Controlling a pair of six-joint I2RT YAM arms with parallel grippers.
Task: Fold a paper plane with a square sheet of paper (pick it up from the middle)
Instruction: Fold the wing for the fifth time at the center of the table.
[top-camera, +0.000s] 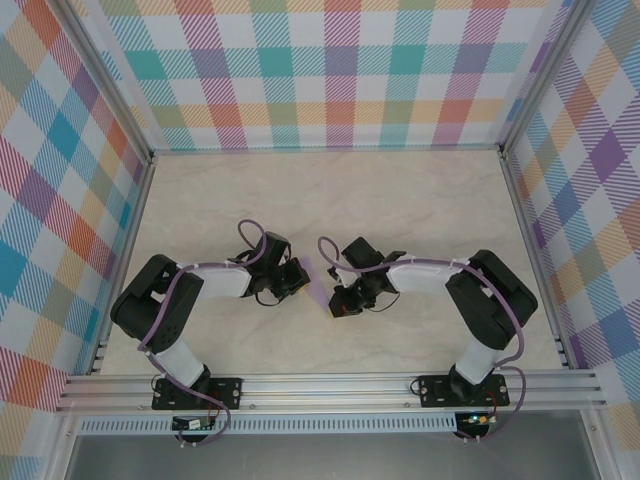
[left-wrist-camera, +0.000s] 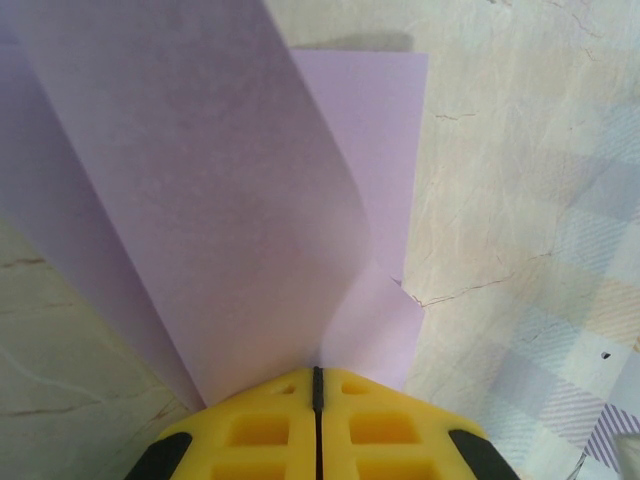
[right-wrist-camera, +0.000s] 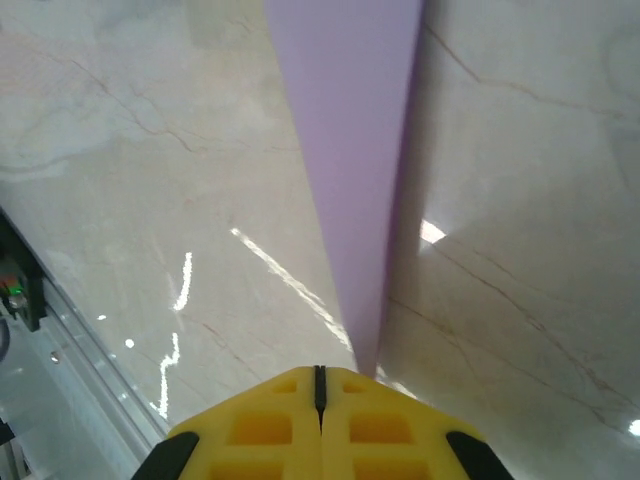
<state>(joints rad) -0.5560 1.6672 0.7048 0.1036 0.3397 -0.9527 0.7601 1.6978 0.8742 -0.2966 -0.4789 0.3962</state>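
The square sheet of paper (top-camera: 318, 284), lilac-purple and partly folded, lies between my two grippers at the middle of the table. In the left wrist view the paper (left-wrist-camera: 220, 200) rises as a tall flap straight out of the seam of my left gripper (left-wrist-camera: 318, 372), with a flat layer behind it on the table. That gripper is shut on the sheet. In the right wrist view the paper (right-wrist-camera: 350, 150) is a narrow strip tapering down to the tip of my right gripper (right-wrist-camera: 319, 370). Its jaws are shut, and the strip's end slips behind the right finger, beside the seam.
The marble-look table (top-camera: 400, 200) is walled by plaid panels (top-camera: 330, 70) at the back and on both sides. An aluminium rail (top-camera: 320, 385) runs along the near edge by the arm bases. Both arms reach inward, their grippers (top-camera: 297, 280) (top-camera: 340, 300) almost touching.
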